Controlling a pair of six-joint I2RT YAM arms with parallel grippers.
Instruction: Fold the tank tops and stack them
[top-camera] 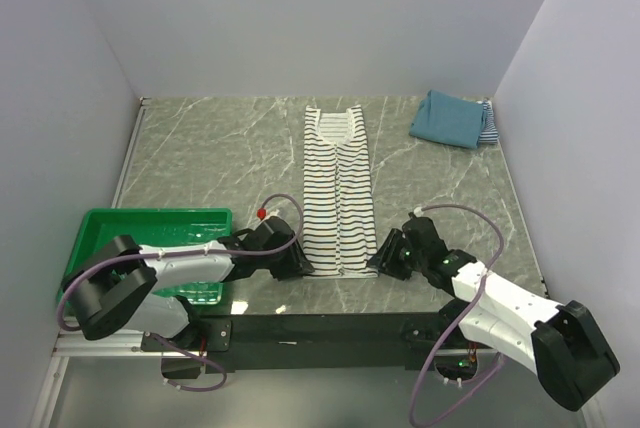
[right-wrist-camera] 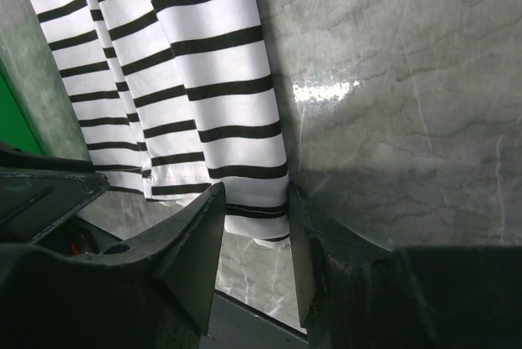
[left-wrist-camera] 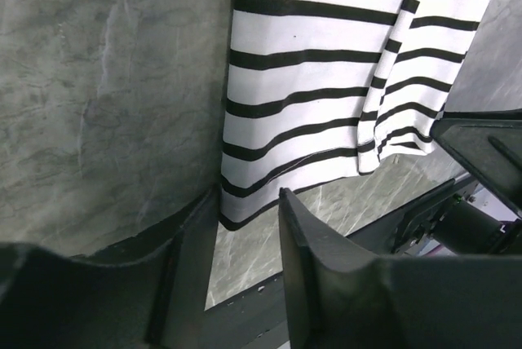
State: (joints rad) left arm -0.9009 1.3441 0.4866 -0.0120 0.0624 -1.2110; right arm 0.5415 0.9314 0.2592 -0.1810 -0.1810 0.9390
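The black-and-white striped tank top [top-camera: 338, 188] lies in the middle of the table, folded into a long narrow strip, neckline at the far end. My left gripper [top-camera: 301, 264] is low at its near left hem corner [left-wrist-camera: 236, 206]. The jaws stand open, and the corner lies just inside the gap between the fingers [left-wrist-camera: 303, 231]. My right gripper [top-camera: 384, 259] is open at the near right hem corner [right-wrist-camera: 259, 202], which sits between its fingers [right-wrist-camera: 200, 223]. At the far right, the teal tank top [top-camera: 447, 118] lies folded on the fine-striped tank top [top-camera: 489, 125].
A green plastic basket [top-camera: 110, 225] sits at the near left under my left arm. White walls close the table on three sides. The black base rail [top-camera: 320, 328] runs along the near edge, just in front of the hem.
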